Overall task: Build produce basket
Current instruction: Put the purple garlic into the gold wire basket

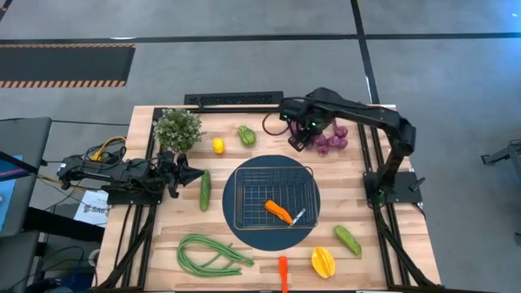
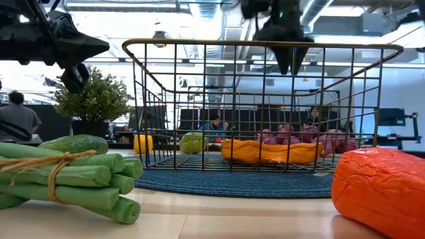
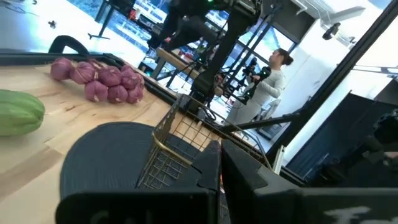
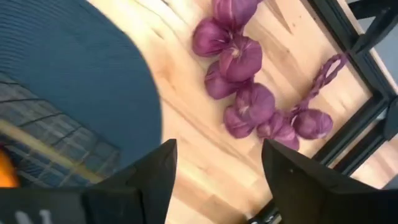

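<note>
The wire basket (image 1: 273, 198) stands on a round dark blue mat (image 1: 244, 236), with one orange carrot (image 1: 278, 212) lying on its floor. My right gripper (image 1: 299, 140) hangs open and empty above the table just beyond the basket's far right corner. It is beside the purple bunch (image 4: 249, 93), which lies on the wood. Other produce lies around the mat. There is a green pepper (image 1: 246, 135), a small yellow pepper (image 1: 218, 146), a cucumber (image 1: 205, 189), green beans (image 1: 212, 254), a second carrot (image 1: 282, 273), a yellow pepper (image 1: 322, 261) and a green one (image 1: 348, 240). My left gripper (image 1: 191, 173) waits shut at the left.
A bushy potted plant (image 1: 178, 129) stands at the far left corner, close to my left arm. A dark frame rail (image 1: 236, 99) runs along the table's far edge. People sit in the room beyond the table.
</note>
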Controlling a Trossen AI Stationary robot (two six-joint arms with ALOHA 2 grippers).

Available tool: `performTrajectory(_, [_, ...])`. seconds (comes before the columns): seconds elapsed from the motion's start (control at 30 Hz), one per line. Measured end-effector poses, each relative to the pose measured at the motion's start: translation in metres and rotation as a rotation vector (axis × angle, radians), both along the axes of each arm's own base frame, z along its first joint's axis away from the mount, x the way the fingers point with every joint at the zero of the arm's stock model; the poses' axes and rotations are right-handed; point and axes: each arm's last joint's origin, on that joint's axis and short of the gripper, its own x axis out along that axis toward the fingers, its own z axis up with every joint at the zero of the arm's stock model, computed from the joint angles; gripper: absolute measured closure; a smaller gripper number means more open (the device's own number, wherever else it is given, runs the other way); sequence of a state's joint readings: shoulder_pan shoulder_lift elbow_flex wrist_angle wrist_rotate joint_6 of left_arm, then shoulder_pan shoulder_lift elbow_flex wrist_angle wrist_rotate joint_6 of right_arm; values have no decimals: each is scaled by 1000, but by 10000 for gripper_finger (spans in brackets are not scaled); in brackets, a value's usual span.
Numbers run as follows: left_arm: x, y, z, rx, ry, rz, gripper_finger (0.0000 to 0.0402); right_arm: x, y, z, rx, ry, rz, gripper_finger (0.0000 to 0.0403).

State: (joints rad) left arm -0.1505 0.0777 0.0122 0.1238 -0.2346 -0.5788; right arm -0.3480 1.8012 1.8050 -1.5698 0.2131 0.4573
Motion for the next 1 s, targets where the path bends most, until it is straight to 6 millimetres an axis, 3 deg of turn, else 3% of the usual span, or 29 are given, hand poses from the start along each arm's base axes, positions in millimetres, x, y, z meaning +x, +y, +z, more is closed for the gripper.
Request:
performTrajectory(0.23, [0,1,0,-19,-3,29,402,8,-41,-32,40,82,29,143])
performTrajectory(0.5, [0,2,0,-25,-4,68,401,0,-78,-50,67,60,-25,143])
performTrajectory(0.73, [0,3,0,-26,-4,91,401,-43,-58,-72,130,70,-66,143])
performTrajectory(1.0, [0,3,0,-38,-6,100,401,-97,-21,-88,100,-130,-111,143])
